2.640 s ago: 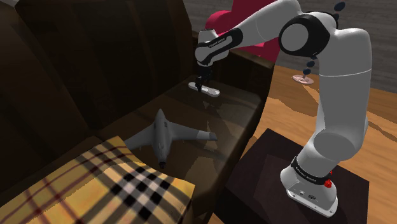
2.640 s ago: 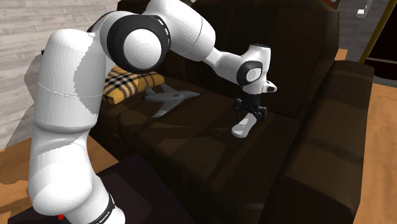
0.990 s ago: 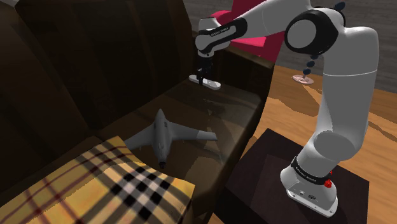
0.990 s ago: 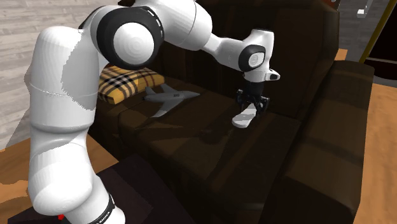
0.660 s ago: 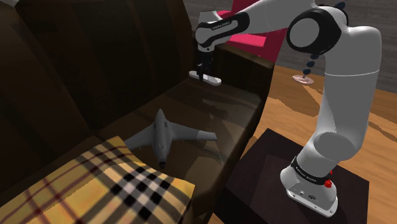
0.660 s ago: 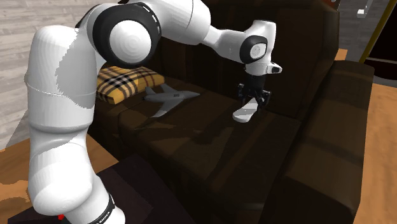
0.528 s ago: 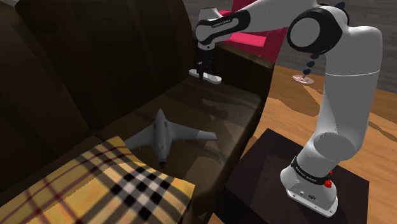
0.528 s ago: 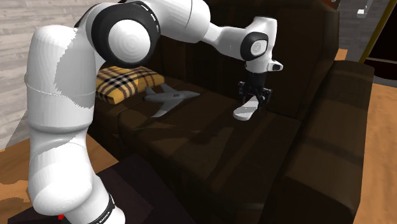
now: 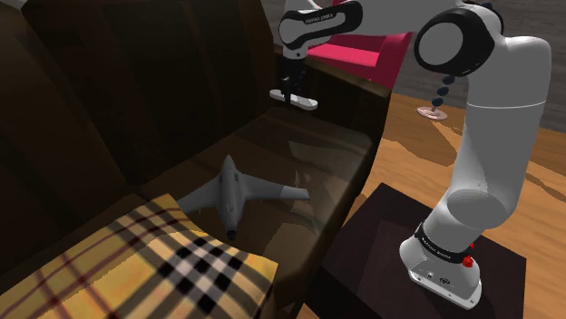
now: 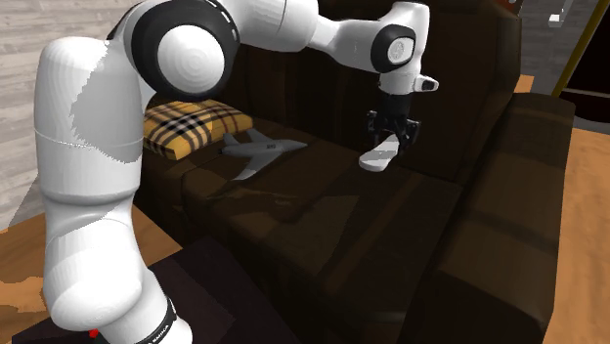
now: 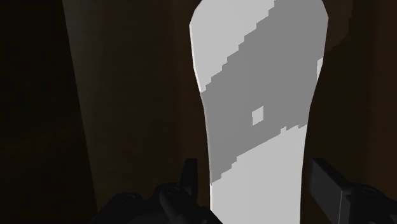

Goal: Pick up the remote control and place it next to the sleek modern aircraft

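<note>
Jaws of the black gripper [image 10: 393,137] are pinched on the remote control [image 10: 377,157], a pale slab that seems to be gripped nearer one end. The rest of it reaches out past the fingers [image 11: 329,186] and stays roughly level. It hangs above the dark sofa seat [image 9: 313,154], well apart from the grey aircraft [image 9: 231,192]. To my eye the carry wants a steady sweep toward the aircraft, high enough to clear its wings. Then it wants a gentle lowering onto bare seat just beside the aircraft, on the side away from the plaid pillow [image 9: 172,263].
</note>
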You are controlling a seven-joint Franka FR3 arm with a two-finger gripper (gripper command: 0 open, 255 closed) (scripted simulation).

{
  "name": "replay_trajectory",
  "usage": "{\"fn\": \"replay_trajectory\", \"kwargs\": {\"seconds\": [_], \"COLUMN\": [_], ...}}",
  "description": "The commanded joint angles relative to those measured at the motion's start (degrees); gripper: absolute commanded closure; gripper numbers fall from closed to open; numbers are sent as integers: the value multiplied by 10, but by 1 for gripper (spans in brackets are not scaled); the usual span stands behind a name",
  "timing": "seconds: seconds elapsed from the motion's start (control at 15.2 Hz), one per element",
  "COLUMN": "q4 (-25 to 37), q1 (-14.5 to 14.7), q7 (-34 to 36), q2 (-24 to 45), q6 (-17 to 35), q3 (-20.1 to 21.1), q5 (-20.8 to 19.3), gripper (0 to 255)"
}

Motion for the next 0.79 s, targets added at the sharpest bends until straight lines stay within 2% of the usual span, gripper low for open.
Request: {"fn": "replay_trajectory", "kwargs": {"seconds": [0.0, 0.2, 0.73], "q4": [17, 34, -161], "q1": [-1, -1, 46], "q7": [-2, -2, 73], "q2": [1, 0, -143], "q6": [-16, -35, 16], "q3": [0, 0, 26], "q5": [0, 0, -10], "gripper": [255, 255, 255]}}
